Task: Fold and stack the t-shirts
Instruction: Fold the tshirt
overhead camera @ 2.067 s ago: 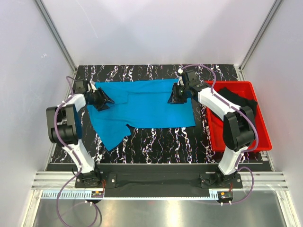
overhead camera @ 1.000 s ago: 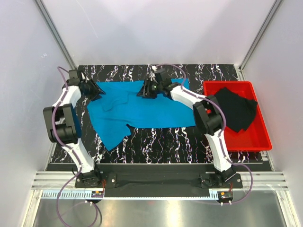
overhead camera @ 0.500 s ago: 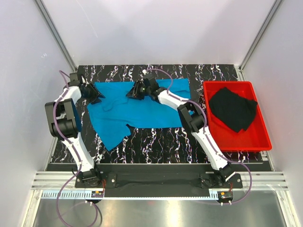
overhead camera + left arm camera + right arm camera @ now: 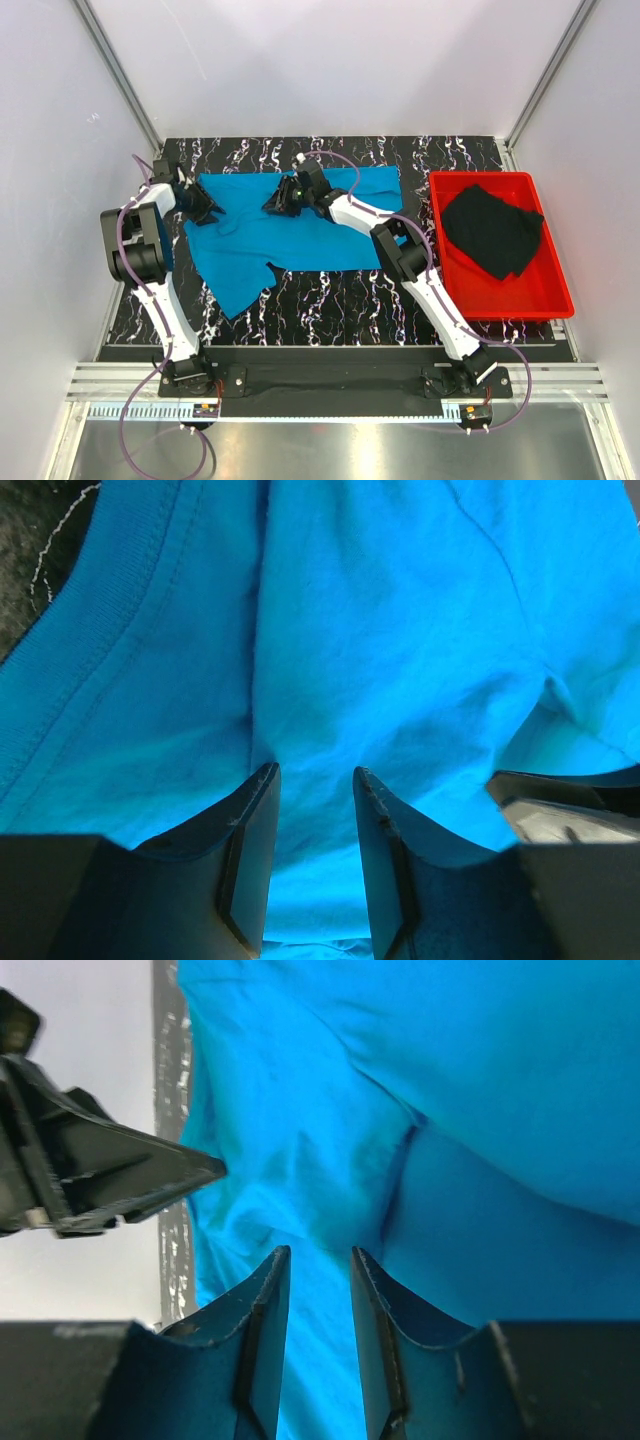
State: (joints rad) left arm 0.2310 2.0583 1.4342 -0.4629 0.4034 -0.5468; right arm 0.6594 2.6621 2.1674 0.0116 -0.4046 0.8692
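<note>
The sky-blue t-shirt (image 4: 320, 235) lies spread on the black marbled table, with one sleeve trailing toward the front left. The black t-shirt (image 4: 490, 232) lies crumpled in the red tray (image 4: 505, 302). My left gripper (image 4: 205, 207) is at the blue shirt's far-left edge. In the left wrist view it (image 4: 314, 772) is open just over the blue cloth (image 4: 400, 630), near the collar. My right gripper (image 4: 272, 203) reaches far left over the shirt's upper part. In the right wrist view it (image 4: 318, 1251) is open over wrinkled blue cloth (image 4: 500, 1080). The two grippers face each other, a short way apart.
The red tray stands at the table's right side. White walls with metal corner posts close in the table on three sides. The left gripper's fingers (image 4: 130, 1175) show in the right wrist view, and the right gripper's body (image 4: 560, 805) shows in the left wrist view.
My right gripper has swept left from the shirt's right edge by the tray to its upper left part. The left gripper has stayed at the left edge, shifting only slightly.
</note>
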